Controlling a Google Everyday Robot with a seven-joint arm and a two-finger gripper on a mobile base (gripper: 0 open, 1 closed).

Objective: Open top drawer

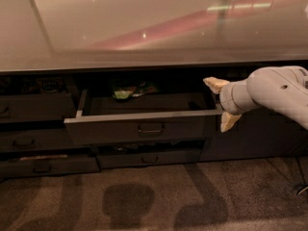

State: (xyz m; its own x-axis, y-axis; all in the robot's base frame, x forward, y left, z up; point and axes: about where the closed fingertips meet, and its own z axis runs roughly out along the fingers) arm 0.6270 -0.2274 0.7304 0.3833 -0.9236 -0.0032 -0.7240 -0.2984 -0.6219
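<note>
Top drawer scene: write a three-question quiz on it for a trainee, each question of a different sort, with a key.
1. True or false: the top drawer is fully shut.
2. The gripper is at the drawer's: A) left end, B) centre handle, C) right end.
3. Fill in: a ____ packet lies inside the drawer.
Key: 1 false, it is pulled out; 2 C, the right end; 3 green.
</note>
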